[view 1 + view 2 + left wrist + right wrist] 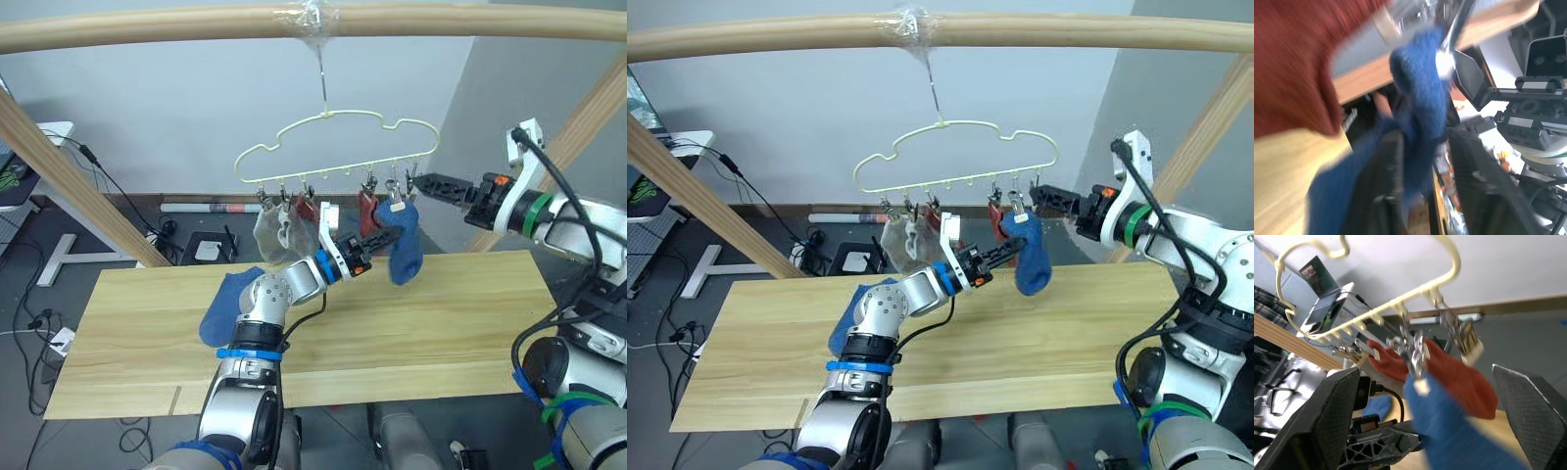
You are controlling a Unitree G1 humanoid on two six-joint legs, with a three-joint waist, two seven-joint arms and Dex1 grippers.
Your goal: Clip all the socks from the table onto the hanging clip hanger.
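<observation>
On the clip hanger (338, 147), perhaps five socks (402, 245).

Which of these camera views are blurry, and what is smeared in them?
Left wrist view: heavy motion blur on the rust red sock and the blue sock between the left hand's fingers. Right wrist view: the blue sock and red sock are smeared, while the clip hanger stays fairly crisp. Both eye views are sharp.

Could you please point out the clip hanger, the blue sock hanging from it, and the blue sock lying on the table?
clip hanger (338, 118), left eye view, top wire.
hanging blue sock (406, 257), left eye view, lower part.
blue sock on the table (223, 302), left eye view, middle.
</observation>
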